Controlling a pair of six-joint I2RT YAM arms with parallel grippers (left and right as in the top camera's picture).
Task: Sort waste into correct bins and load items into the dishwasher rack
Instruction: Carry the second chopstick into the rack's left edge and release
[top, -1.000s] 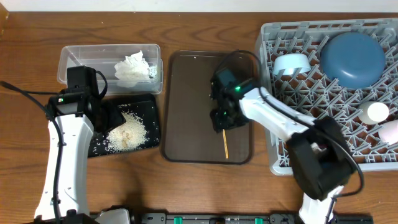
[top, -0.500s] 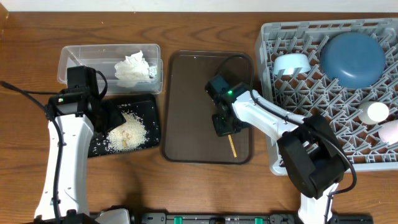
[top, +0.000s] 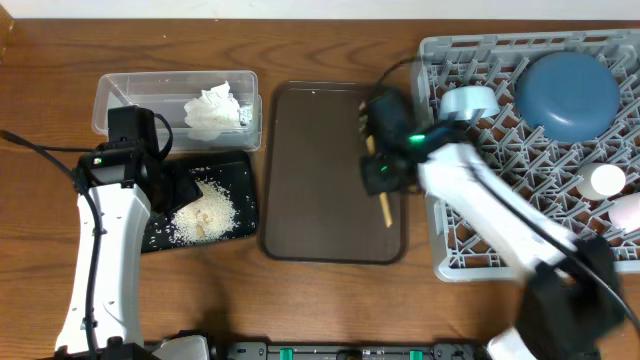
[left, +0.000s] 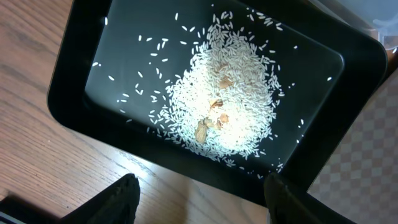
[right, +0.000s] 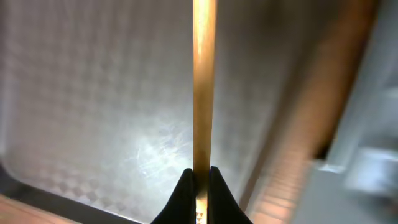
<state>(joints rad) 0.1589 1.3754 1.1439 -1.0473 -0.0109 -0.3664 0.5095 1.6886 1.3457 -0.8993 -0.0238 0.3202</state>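
My right gripper (top: 381, 176) (right: 200, 177) is shut on the thin wooden chopsticks (top: 384, 209) (right: 203, 81), held above the right side of the brown tray (top: 310, 170) close to the dishwasher rack (top: 450, 262). The rack holds the dark blue bowl (top: 567, 95), the light-blue bowl (top: 468, 102) and two white cups (top: 605, 180). My left gripper (top: 178, 186) (left: 202, 202) stands open over the black tray (top: 160, 235) (left: 74, 93), which holds loose rice (top: 205, 212) (left: 224, 106). Crumpled paper (top: 212, 108) lies in the clear tub (top: 120, 95).
The brown tray lies between the two bins on the left and the rack on the right. A few brownish scraps (left: 211, 121) lie in the rice pile. The right arm's motion blurs it in the overhead view.
My right gripper has shut on the chopsticks and carried them from the tray's middle right toward the rack. The left arm has not moved.
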